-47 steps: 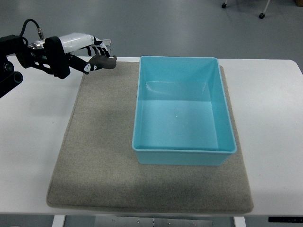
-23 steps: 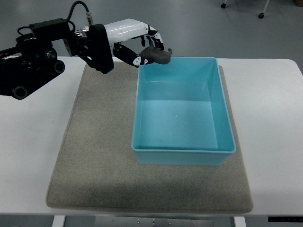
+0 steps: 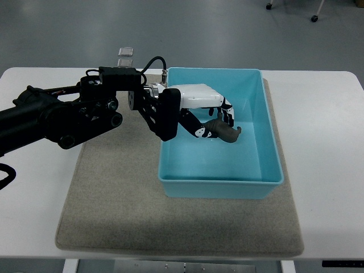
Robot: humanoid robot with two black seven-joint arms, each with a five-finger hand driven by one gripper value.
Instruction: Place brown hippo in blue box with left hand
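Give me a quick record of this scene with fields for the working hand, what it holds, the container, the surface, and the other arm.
Working hand: left hand, reaching in from the left over the box
Held item: brown hippo, gripped in the fingers, above the box interior
Container: blue box, open top, nothing seen lying on its floor
Surface: grey mat on a white table, box standing on the mat
Right arm: not in view
Release: not yet done
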